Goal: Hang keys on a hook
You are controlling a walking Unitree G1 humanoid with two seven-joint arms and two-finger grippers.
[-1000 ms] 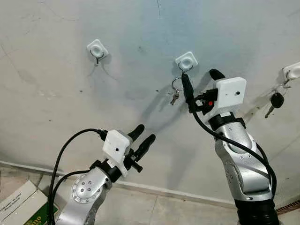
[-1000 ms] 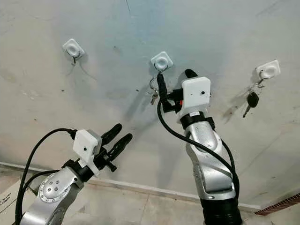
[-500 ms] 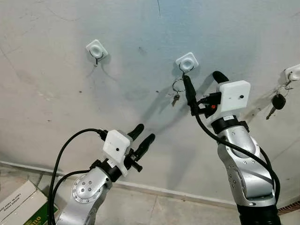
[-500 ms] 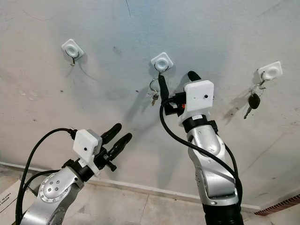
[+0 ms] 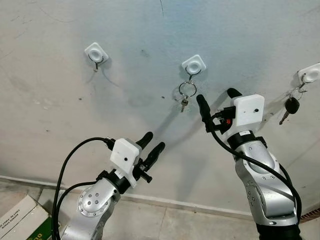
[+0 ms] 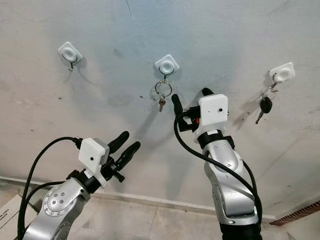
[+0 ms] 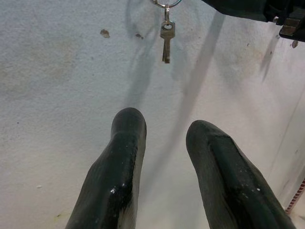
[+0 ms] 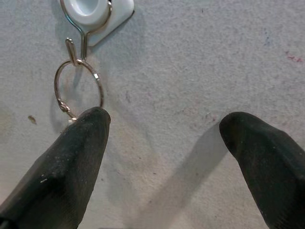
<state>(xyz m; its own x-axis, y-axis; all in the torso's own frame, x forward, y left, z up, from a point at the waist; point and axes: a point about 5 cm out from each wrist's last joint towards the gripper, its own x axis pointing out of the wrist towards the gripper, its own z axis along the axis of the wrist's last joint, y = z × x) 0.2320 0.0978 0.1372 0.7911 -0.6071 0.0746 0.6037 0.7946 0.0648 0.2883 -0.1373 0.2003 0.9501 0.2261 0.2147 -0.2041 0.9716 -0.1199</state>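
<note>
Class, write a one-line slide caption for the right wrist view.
Open right claw facing the wall, the key ring hanging from the white hook beside one finger.

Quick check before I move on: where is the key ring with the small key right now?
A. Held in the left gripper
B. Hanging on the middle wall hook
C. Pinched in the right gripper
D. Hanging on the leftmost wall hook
B: the key ring hangs from the middle hook, and the right gripper sits open just below it, holding nothing.
</note>
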